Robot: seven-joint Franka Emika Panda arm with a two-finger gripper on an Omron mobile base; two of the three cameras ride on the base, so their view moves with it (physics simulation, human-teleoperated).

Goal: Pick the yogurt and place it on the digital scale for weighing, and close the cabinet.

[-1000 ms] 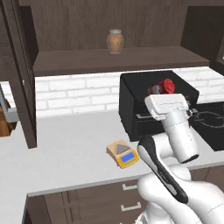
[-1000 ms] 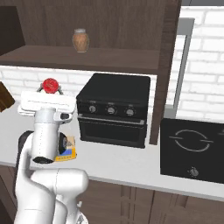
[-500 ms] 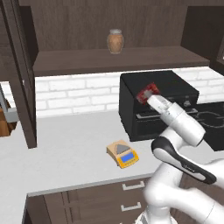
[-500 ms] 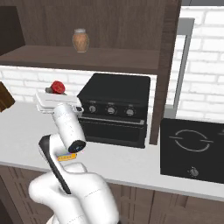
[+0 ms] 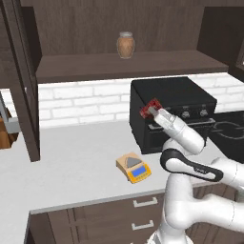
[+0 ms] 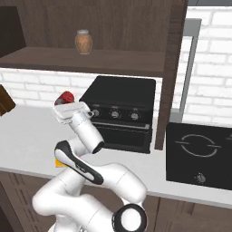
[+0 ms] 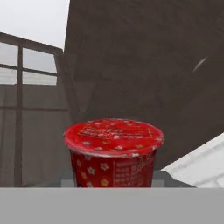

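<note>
Over the white surface (image 5: 71,157) I am holding the yogurt (image 5: 150,108) clamped between the fingers (image 5: 153,111); it is seeming light and rigid, so gripping its sides is holding well.

White brick wall (image 5: 86,97) behind a pale grey bench (image 5: 71,167). Dark wood shelf (image 5: 119,64) above carries a tan jar (image 5: 126,45). Black oven (image 6: 120,113) on bench; black cooktop (image 6: 199,154) beside it. Brown drawers (image 5: 109,219) below.
</note>
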